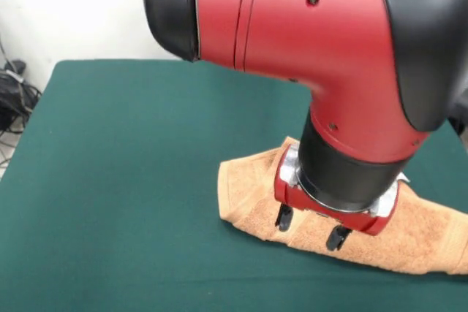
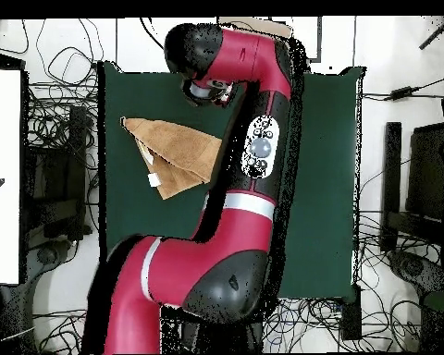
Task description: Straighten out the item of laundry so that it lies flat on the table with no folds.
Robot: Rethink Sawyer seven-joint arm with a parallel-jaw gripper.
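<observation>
While the green tabletop (image 1: 117, 180) is bare on its left side, the orange-tan towel (image 1: 245, 195) lies folded and bunched toward the right front in the front view. Pincer (image 1: 311, 228) sits right over it, two black fingertips (image 1: 284, 217) spread apart and well above the cloth, nothing clamped between them. White tag (image 2: 154, 181) shows in the overhead view.

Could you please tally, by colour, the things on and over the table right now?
Orange-tan: 1, the towel, folded
Dark green: 1, the table
Red and black: 1, the arm with its gripper
White: 1, the towel's tag
Total: 4
</observation>
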